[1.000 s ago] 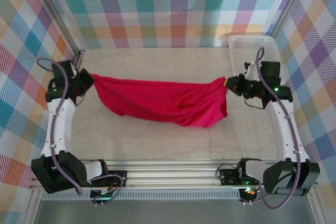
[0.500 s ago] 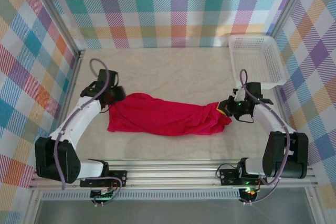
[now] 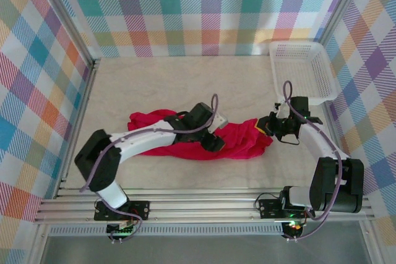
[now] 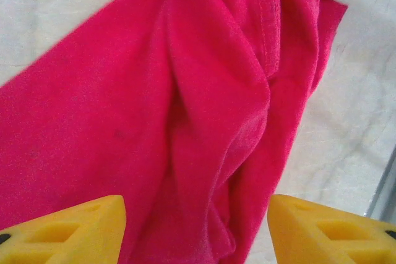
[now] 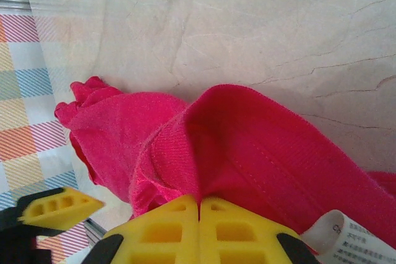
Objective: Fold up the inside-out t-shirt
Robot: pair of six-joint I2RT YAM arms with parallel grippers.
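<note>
The inside-out t-shirt (image 3: 244, 140) lies bunched in a long red strip across the middle of the table. My left arm reaches over it, and the left gripper (image 3: 214, 143) hovers open just above the folds near the strip's middle. In the left wrist view its yellow fingertips (image 4: 68, 230) stand wide apart with red cloth (image 4: 185, 109) below them, nothing pinched. My right gripper (image 3: 266, 127) is at the shirt's right end, shut on the ribbed neck edge (image 5: 185, 146). The white neck tag (image 5: 346, 239) hangs beside the closed fingers (image 5: 154, 233).
A white mesh basket (image 3: 303, 69) stands at the back right corner, close behind the right arm. Checked walls close in the table on three sides, and a metal rail (image 3: 204, 199) runs along the near edge. Bare tabletop (image 3: 185, 81) lies behind the shirt.
The shirt came down from being stretched in the air onto the table. My left gripper let go of its left end, opened, and swung right over the shirt's middle. The right gripper kept its grip.
</note>
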